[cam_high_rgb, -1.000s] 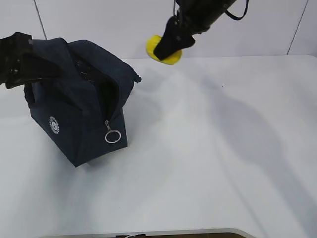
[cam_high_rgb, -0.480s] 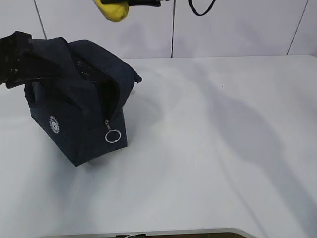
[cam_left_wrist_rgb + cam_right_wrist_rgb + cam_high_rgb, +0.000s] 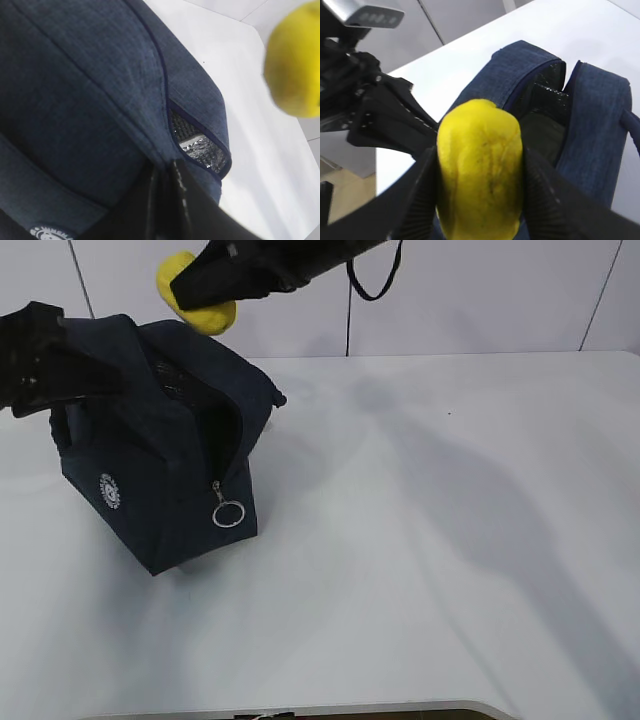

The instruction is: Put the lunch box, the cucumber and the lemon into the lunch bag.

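Ext. view: the right gripper [image 3: 205, 285] has its jaws clamped on the lemon [image 3: 190, 290], poised just above the lunch bag [image 3: 160, 470], which sits on the tabletop [image 3: 450, 540]. The left gripper [image 3: 50, 370], jaws pinched tight on the bag's top fabric, holds the mouth agape so the fruit can drop in. Zipper ring [image 3: 227, 514] hangs loose at the front. No lunch box or cucumber on show; prob. inside already, can't confirm.

L wrist view: only here do I see silver lining [image 3: 200, 147] through the gap, w/ the lemon [image 3: 295, 65] blurred off to the side.

R wrist view: only here the jaws' hold on both flanks of the lemon [image 3: 480, 170] is plain, and the dark opening [image 3: 545, 125] sits right behind it.
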Controlling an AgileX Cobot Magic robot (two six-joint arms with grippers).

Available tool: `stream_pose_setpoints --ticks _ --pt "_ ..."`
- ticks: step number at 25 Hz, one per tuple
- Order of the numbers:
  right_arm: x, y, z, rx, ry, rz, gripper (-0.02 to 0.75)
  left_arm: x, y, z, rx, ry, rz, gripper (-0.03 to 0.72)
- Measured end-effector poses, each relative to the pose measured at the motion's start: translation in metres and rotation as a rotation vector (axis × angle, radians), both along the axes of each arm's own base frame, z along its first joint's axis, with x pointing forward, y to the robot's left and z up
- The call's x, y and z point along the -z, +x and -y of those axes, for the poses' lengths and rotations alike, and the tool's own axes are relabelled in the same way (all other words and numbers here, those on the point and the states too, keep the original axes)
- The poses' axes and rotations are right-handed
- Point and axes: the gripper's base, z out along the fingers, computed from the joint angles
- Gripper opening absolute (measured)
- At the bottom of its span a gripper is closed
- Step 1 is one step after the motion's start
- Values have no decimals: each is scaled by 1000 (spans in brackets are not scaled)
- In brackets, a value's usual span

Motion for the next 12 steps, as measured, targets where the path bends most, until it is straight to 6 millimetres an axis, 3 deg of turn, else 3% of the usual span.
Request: stream_pose_setpoints --ticks 8,12 --pt "45 9 -29 23 -74 0 388 0 0 0 0 0 0 2" --pt "57 16 -32 55 -103 20 388 0 0 0 2 -1 -1 2"
